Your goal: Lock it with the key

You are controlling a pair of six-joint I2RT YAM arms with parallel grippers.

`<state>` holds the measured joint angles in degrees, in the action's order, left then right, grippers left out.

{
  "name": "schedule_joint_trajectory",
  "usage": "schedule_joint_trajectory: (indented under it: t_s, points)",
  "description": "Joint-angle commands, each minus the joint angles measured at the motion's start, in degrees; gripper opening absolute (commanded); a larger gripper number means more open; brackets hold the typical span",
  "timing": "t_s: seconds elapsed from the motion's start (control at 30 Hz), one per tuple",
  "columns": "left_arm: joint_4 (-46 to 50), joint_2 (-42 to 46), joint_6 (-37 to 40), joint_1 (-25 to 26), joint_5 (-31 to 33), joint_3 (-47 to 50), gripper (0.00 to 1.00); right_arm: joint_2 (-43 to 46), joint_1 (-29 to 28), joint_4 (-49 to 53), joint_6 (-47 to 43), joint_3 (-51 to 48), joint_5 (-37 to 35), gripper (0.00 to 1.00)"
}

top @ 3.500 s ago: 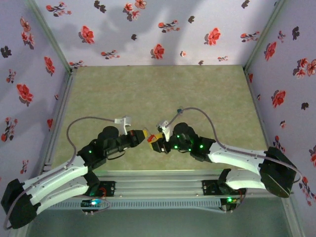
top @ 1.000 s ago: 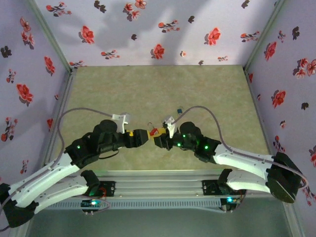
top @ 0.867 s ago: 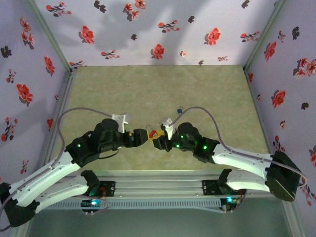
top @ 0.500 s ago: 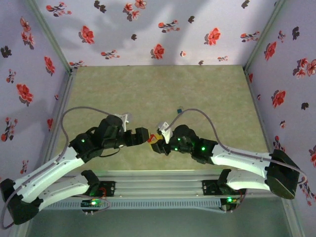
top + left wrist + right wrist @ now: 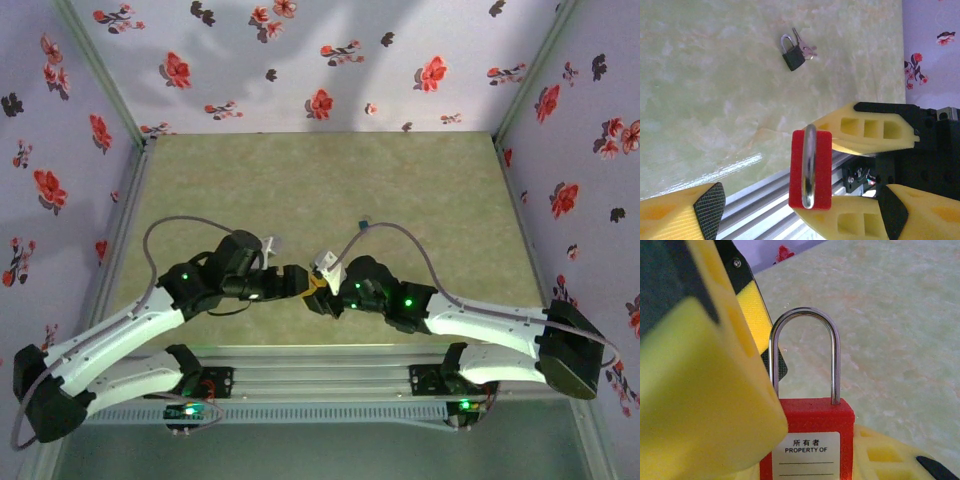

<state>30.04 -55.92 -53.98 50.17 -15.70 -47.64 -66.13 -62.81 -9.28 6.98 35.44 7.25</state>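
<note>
The lock (image 5: 812,440) is red with a pale "PROPERTY OF" label and a silver shackle (image 5: 805,315) that points away from the right wrist. My right gripper (image 5: 810,450) is shut on its body, well above the near middle of the table (image 5: 320,289). In the left wrist view I look down on the lock's top (image 5: 811,170), pinched between the right gripper's yellow fingers (image 5: 875,134). My left gripper (image 5: 807,212) stands open around it, its pads (image 5: 710,204) apart from the lock. Small keys (image 5: 808,49) lie on the table beside a dark padlock (image 5: 792,56).
Both arms meet over the table's near middle (image 5: 305,284). The metal rail (image 5: 320,370) along the near edge lies just under the grippers. Flowered walls (image 5: 330,60) close in the green table (image 5: 330,190) on three sides.
My left gripper has opened around the lock. The right gripper has shifted slightly left and nearer with the lock in it.
</note>
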Motion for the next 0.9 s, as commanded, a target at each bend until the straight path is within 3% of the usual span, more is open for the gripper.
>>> schedule_joint_trajectory:
  t_s: [0.0, 0.43, 0.87]
  points:
    - [-1.1, -0.3, 1.3, -0.4, -2.6, -1.2, 0.81, 0.3, -0.7, -1.1, -1.4, 1.9, -1.3, 0.0]
    - [-3.1, -3.1, 2.6, -0.4, -6.2, -0.3, 0.58, 0.4, -1.6, -1.4, -2.0, 1.8, -1.3, 0.0]
    - [-5.2, -4.0, 2.5, -0.2, -8.1, 1.3, 0.47, 0.4, -1.9, -3.3, -1.6, 1.2, -2.6, 0.0]
